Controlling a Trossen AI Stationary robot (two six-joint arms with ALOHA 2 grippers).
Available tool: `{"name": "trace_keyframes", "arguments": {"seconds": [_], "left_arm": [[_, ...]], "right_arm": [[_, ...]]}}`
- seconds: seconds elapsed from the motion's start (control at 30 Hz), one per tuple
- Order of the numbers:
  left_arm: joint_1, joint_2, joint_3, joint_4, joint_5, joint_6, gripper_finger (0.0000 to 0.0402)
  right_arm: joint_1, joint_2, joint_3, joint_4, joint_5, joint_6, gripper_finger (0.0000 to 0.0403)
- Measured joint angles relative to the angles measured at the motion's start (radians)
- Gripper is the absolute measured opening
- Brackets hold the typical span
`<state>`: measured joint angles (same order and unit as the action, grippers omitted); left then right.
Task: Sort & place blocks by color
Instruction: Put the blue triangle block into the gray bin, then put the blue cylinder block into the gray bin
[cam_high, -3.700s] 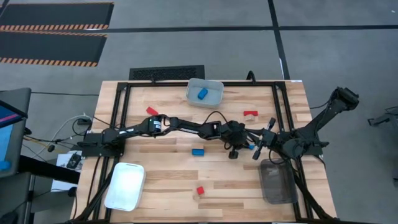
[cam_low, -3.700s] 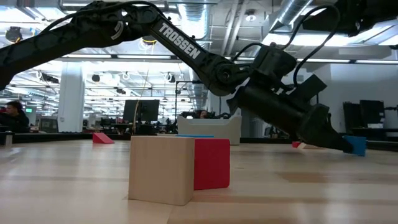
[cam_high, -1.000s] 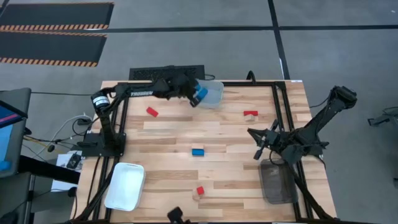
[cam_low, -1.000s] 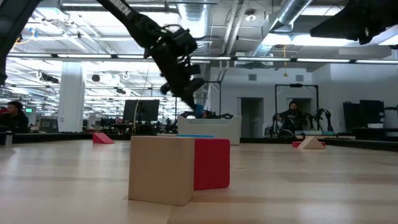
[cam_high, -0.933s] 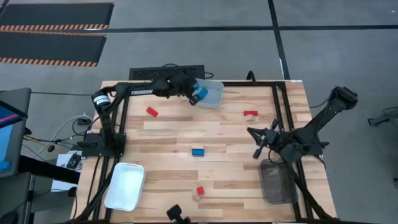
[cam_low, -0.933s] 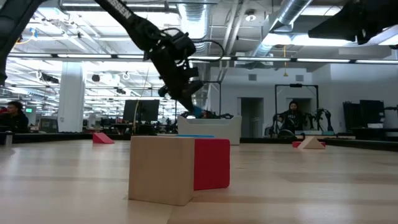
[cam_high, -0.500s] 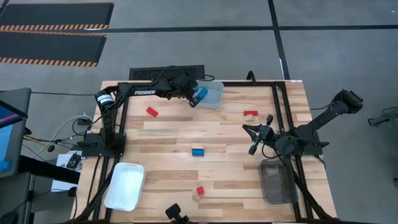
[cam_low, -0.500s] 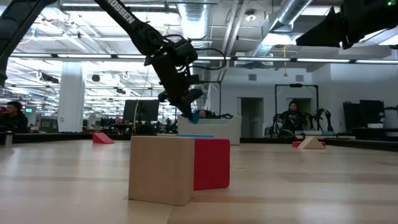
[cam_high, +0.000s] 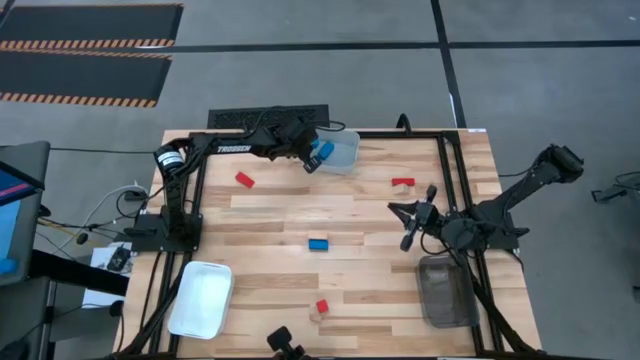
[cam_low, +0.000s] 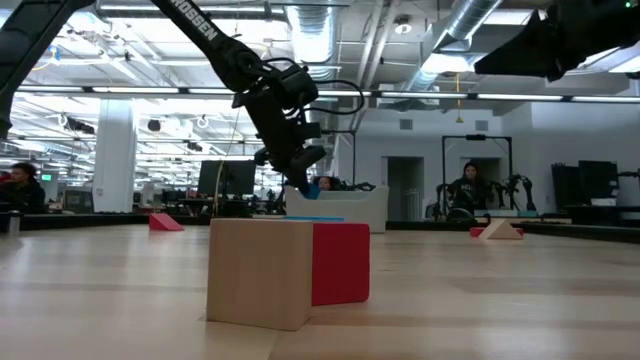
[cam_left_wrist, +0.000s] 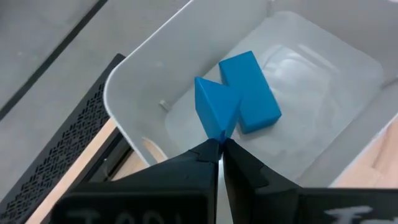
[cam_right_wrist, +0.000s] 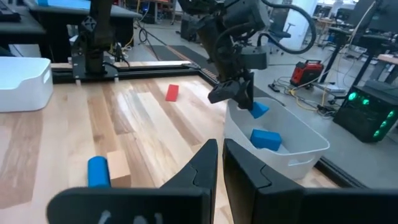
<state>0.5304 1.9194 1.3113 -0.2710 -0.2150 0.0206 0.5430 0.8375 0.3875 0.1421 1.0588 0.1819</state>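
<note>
Left wrist view shows my left pincer (cam_left_wrist: 221, 144) pinching a blue wedge block (cam_left_wrist: 214, 107) by its tip above the clear bin (cam_left_wrist: 134, 87) at the table's far edge, a blue block (cam_left_wrist: 252, 93) inside. Right pincer (cam_high: 407, 224) waits, nearly pressed together, mid-right.

Illumination was even and diffuse from overhead. In the high view the bench (cam_high: 330, 270) was uniformly bright, with only faint, soft shadows beneath the arms. In the low view ceiling lights (cam_low: 120, 75) in the room behind glowed pale, the arm stood dark against them, and the near tan and red blocks (cam_low: 288, 272) looked slightly soft. The left wrist view was sharp on the white bin (cam_left_wrist: 155, 81), which showed mild glare on its floor. The right wrist view's foreground fingers were blurred.
</note>
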Motion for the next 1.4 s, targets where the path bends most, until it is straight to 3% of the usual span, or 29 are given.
{"name": "trace_keyframes", "arguments": {"seconds": [0.13,0.33,0.6,0.73,0.87,1.03,1.2,1.4], "left_arm": [[0.000,0.000,0.000,0.000,-0.011,0.001,0.0018],[-0.001,0.000,0.000,0.000,-0.019,0.001,0.0082],[-0.064,-0.038,0.000,-0.074,-0.118,0.008,0.0138],[-0.135,-0.065,0.000,-0.085,-0.201,0.029,0.0141],[-0.215,-0.089,0.000,-0.079,-0.265,0.064,0.0135],[-0.301,-0.115,-0.042,-0.070,-0.288,0.073,0.0126],[-0.352,-0.168,-0.136,-0.050,-0.291,0.054,0.0123],[-0.391,-0.286,-0.321,0.099,-0.267,-0.017,0.0123]], "right_arm": [[0.000,0.000,0.000,-0.007,-0.003,0.010,0.0052],[0.000,0.000,0.000,-0.012,-0.016,0.022,0.0052],[-0.002,0.000,0.000,-0.056,-0.016,0.055,0.0052],[-0.009,0.000,0.000,-0.061,-0.018,0.077,0.0052],[-0.006,0.000,0.000,-0.064,-0.089,0.113,0.0052],[0.002,0.017,0.000,-0.101,-0.125,0.185,0.0052],[0.027,0.055,0.000,-0.099,-0.125,0.214,0.0052],[0.040,0.083,0.000,-0.086,-0.125,0.237,0.0052]]}}
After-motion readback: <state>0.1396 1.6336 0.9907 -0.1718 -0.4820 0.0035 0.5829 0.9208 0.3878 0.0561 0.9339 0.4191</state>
